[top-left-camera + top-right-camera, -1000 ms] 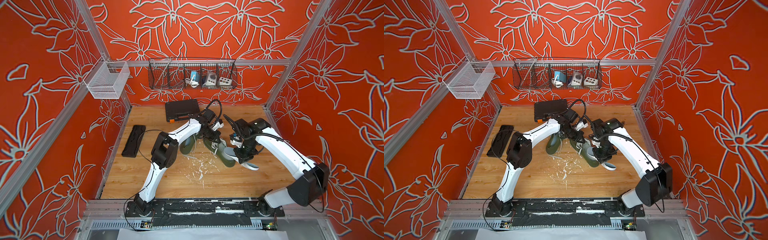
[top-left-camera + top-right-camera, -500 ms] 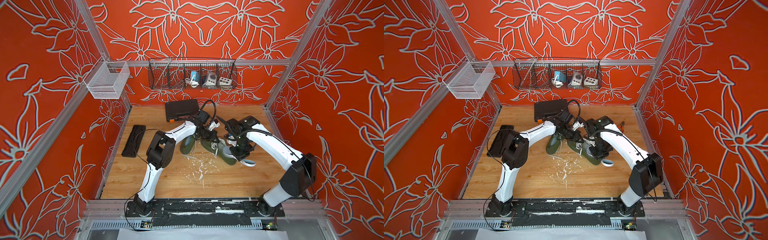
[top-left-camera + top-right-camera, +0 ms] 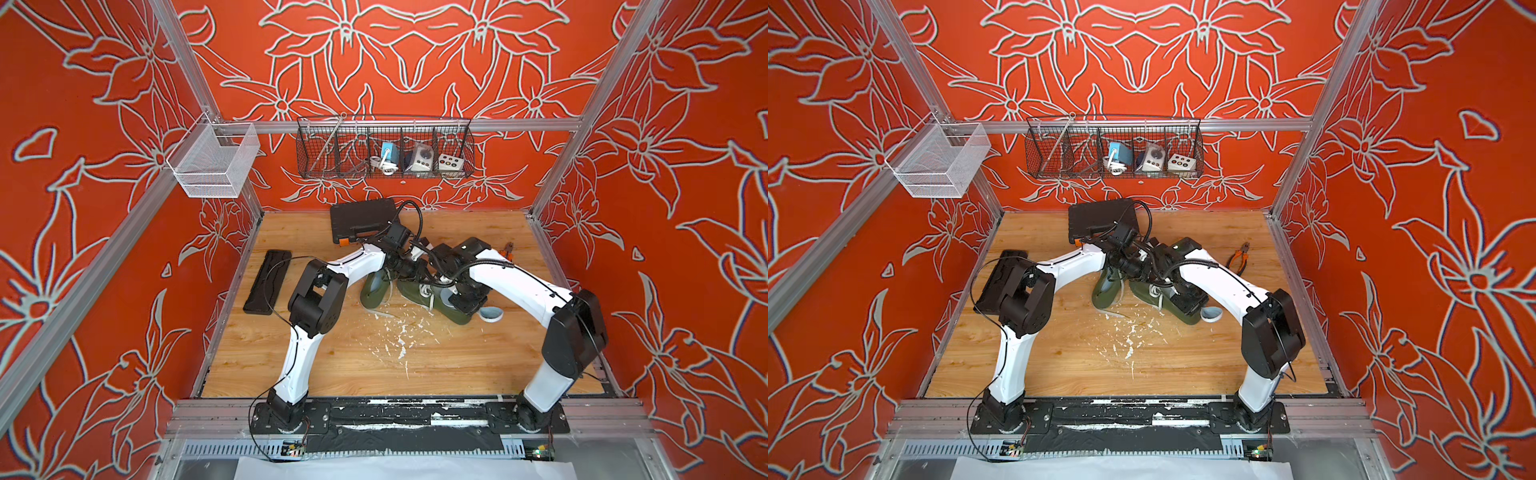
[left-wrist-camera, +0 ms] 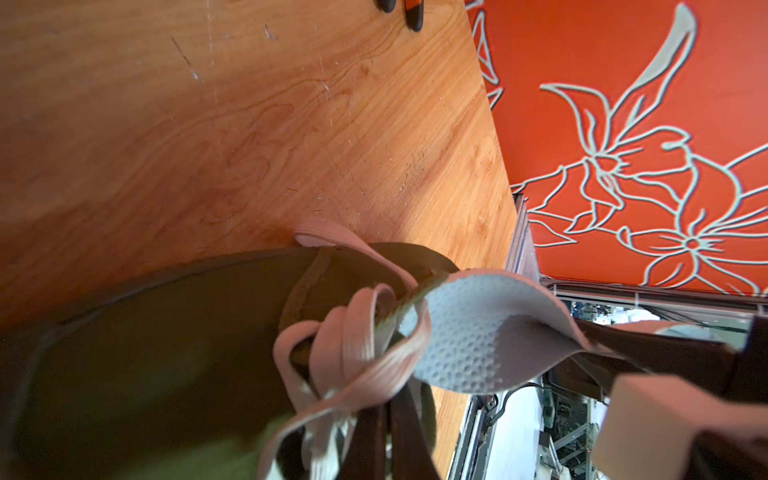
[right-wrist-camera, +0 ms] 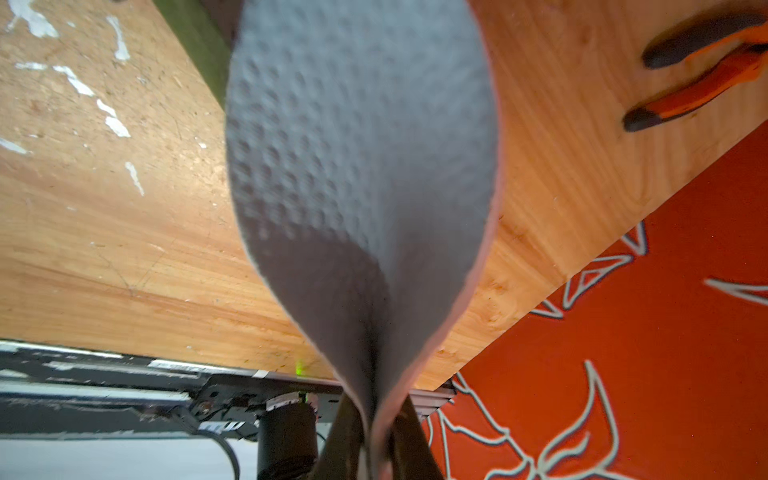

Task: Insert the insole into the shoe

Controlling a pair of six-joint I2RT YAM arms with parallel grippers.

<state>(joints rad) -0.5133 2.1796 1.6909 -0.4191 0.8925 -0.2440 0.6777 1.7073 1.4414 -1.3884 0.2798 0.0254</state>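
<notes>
A wooden surface is lying inside a booth of red flowered walls, with white flecks scattering across it nearer the claws than the arm bases. Behind the left claw a black case is sitting, and a wire basket is hanging above it. Pliers are lying beyond the right claw, apart from it. The right claw is pinching the grey insole, which is bending toward the green shoe and touching its laces. The left claw is pressing together among those laces, with a second shoe just beside it. Both arms are crossing over the shoes, partly hiding them from above.
</notes>
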